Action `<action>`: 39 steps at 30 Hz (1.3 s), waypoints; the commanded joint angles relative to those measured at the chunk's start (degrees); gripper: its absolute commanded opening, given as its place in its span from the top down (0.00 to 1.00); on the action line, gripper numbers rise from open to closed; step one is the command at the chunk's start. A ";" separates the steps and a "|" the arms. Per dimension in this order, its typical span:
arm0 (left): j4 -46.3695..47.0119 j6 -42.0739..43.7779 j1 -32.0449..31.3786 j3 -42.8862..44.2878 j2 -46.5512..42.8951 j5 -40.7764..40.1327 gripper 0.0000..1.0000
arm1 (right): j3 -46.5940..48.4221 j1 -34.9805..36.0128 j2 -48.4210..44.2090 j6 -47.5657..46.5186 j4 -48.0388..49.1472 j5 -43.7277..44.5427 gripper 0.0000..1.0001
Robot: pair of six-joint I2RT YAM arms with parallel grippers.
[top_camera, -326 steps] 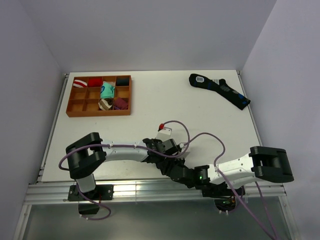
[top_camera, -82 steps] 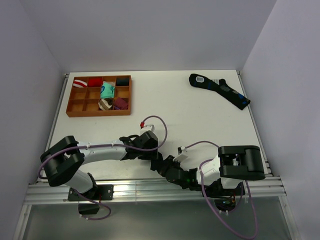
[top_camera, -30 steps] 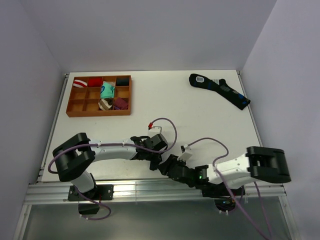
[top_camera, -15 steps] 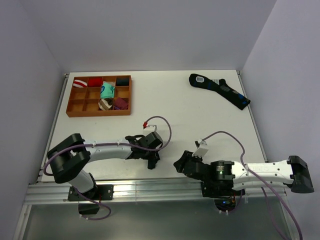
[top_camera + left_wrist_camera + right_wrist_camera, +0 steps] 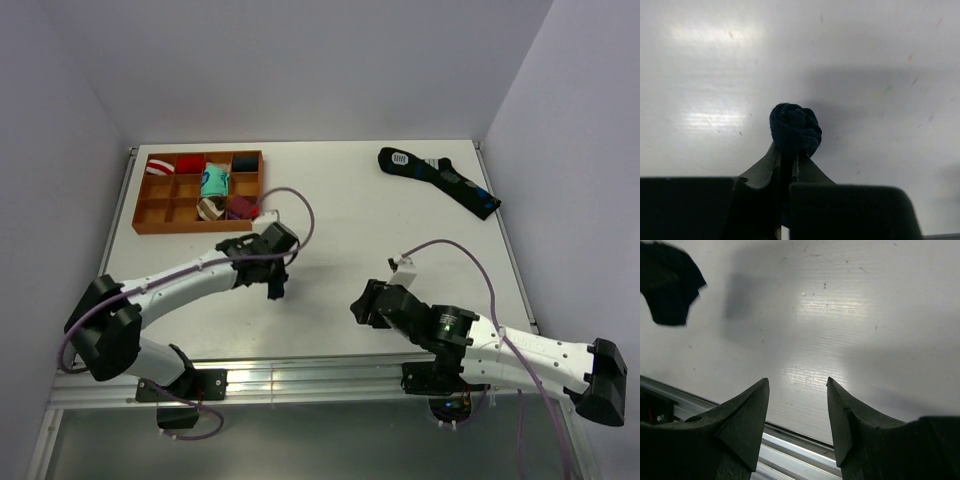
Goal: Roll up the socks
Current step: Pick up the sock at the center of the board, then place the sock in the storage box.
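The socks (image 5: 795,129) are a tight dark navy ball, pinched at its lower end by my left gripper (image 5: 790,156), which is shut on it and holds it just above the white table (image 5: 880,65). Seen from above, my left gripper (image 5: 277,284) hangs over the middle left of the table, and the ball blends with the black fingers. My right gripper (image 5: 360,308) is well off to the right, open, with only bare table between its fingers (image 5: 751,412). A dark shape (image 5: 667,287) at the top left of the right wrist view is too unclear to name.
An orange compartment tray (image 5: 140,216) with colourful sock bundles (image 5: 214,183) stands at the back left. A long black sock with blue patches (image 5: 440,180) lies at the back right. The table's metal front rail (image 5: 790,450) runs just under the right gripper.
The left gripper has carried the sock ball away from the front edge, up and to the left. The right gripper has pulled off to the right, away from the ball, still open.
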 commanded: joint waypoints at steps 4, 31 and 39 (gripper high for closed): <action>-0.32 7.39 12.76 11.90 -3.86 -1.21 1.00 | 3.85 -9.72 3.45 -12.82 10.34 -15.13 0.43; 17.80 6.08 56.90 28.35 25.84 16.47 1.00 | 1.48 -21.95 18.31 -20.65 24.86 -29.93 0.45; 17.27 5.73 57.43 28.62 29.36 14.09 1.00 | 0.86 -22.04 18.48 -21.00 26.62 -30.28 0.46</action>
